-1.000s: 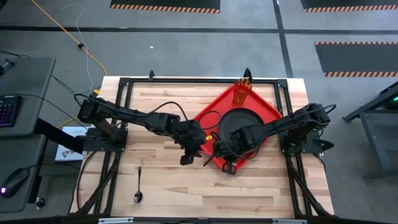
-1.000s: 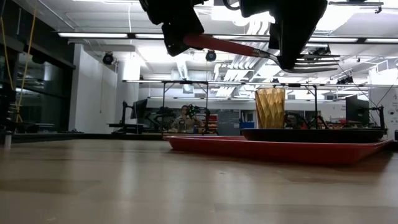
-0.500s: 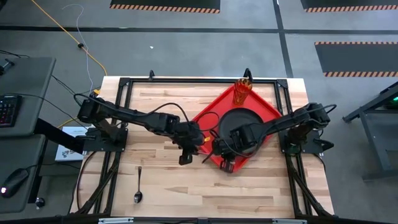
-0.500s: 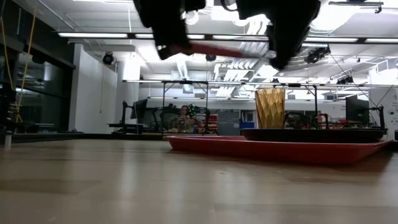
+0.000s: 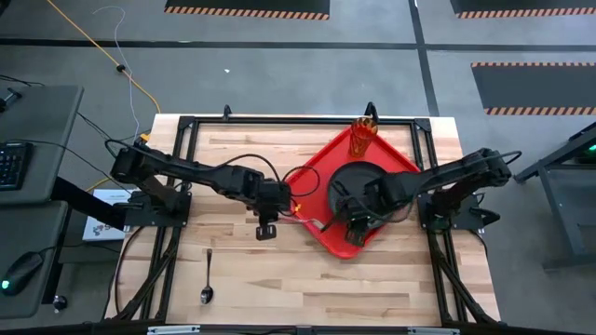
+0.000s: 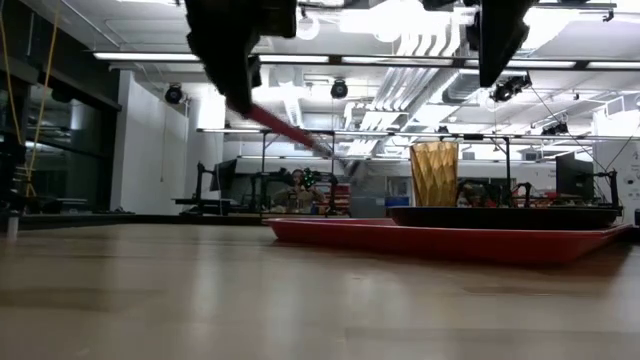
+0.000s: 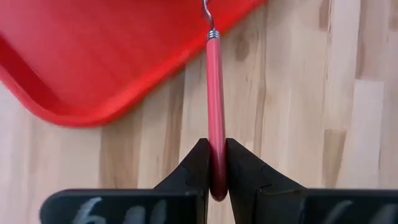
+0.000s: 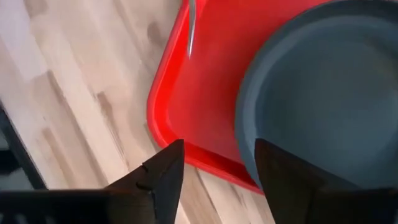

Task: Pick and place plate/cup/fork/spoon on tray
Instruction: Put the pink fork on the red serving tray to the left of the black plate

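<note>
1. While the red handle of the fork is pinched between the pressed-together fingers of the left gripper, the tool is held clear of the wooden table, slanting down toward the tray.
2. Seen from above, the left gripper is placed over bare wood just beside the tray's near-left edge, and the fork's metal end is seen reaching over that edge.
3. In the low view, the fork is shown hanging at an angle from the left gripper, with nothing beneath it touching.
4. The right gripper is held above the tray, close to the plate, and its fingers are spread apart with nothing between them.
5. The plate is seated on the tray, as the right wrist view shows, and the fork's tines are glimpsed over the red surface.
6. The cup is stood upright at the tray's far corner, just beyond the plate.
7. The spoon is left lying on the table near its front-left area, well apart from the tray.
</note>
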`<move>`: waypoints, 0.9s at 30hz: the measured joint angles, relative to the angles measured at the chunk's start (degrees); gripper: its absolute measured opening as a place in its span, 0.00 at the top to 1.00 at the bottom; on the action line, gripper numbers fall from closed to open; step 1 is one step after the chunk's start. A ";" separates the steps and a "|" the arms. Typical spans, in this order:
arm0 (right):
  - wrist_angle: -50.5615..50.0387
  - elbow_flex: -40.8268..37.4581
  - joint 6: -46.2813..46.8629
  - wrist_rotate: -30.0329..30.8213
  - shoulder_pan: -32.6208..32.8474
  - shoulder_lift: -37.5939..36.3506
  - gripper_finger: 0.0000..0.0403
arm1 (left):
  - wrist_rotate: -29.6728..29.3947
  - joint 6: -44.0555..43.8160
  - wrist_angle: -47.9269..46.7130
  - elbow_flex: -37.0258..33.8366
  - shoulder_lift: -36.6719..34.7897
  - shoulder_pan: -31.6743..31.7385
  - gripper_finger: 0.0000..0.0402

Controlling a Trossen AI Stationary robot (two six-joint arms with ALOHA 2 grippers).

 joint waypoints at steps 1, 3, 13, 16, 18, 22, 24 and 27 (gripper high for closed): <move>-0.32 0.00 0.78 0.68 0.20 -0.72 0.53 | -0.74 -0.38 -0.04 0.00 -0.74 0.05 0.95; -0.89 0.00 2.06 2.26 0.89 -2.15 0.53 | -1.12 -1.04 0.14 -0.02 -2.45 0.40 0.95; -5.35 -0.74 12.87 11.87 7.75 -6.51 0.53 | -4.75 -7.25 12.75 -3.75 -17.28 1.97 0.95; -2.96 -5.42 18.76 12.53 10.40 -8.76 0.53 | -7.08 -10.49 20.71 -9.62 -23.36 2.36 0.95; 1.83 -10.27 23.13 12.55 12.06 -11.25 0.53 | -8.05 -12.39 26.18 -14.45 -27.47 2.64 0.95; 21.79 -22.58 29.86 15.43 13.97 -17.37 0.53 | -10.19 -17.46 43.10 -24.07 -33.21 2.62 0.95; 36.92 -28.73 30.01 20.78 13.60 -19.63 0.53 | -11.77 -20.40 54.14 -28.41 -33.98 2.62 0.95; 62.04 -36.25 24.41 29.76 11.39 -20.26 0.53 | -14.08 -25.45 69.20 -33.83 -33.10 2.29 0.95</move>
